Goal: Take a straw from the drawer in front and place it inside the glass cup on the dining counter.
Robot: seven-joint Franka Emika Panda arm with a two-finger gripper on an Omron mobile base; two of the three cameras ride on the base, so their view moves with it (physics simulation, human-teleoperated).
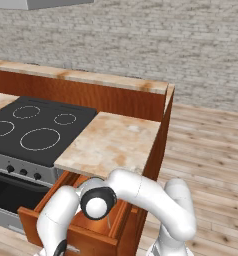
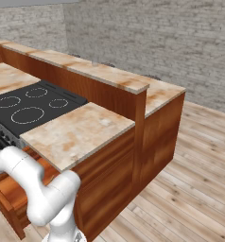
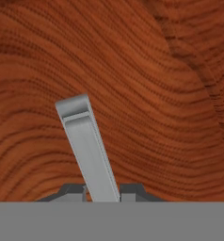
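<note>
**Hand down in front of the open drawer, handle pinched between the tips**

My hand [image 3: 102,192] sits low in front of the drawer [image 1: 93,226], and in the hand view its two dark tips stand close together at the bottom with the drawer's handle rising from the narrow gap between them. I read that as a grip: the grey handle runs straight out of the tips and leans a little to the left against the drawer's wood front. It looks broad there because it is the drawer's handle, not the straw.

The drawer is pulled out below the small marbled worktop [image 1: 111,141], just right of the black cooktop [image 1: 33,125]. That explains my arm's posture: in the left base view it folds over from the lower right and reaches over the drawer and down to its front, since the handle is on the front panel.

The dining counter [image 2: 105,72] runs behind, a raised worktop above the cooktop level. I cannot make out the glass cup on it from either base camera.

My judgement: the drawer is still being pulled open and the straw is not picked yet. The straw is not in the grip, so I would pull the drawer further open by its handle first.
</note>
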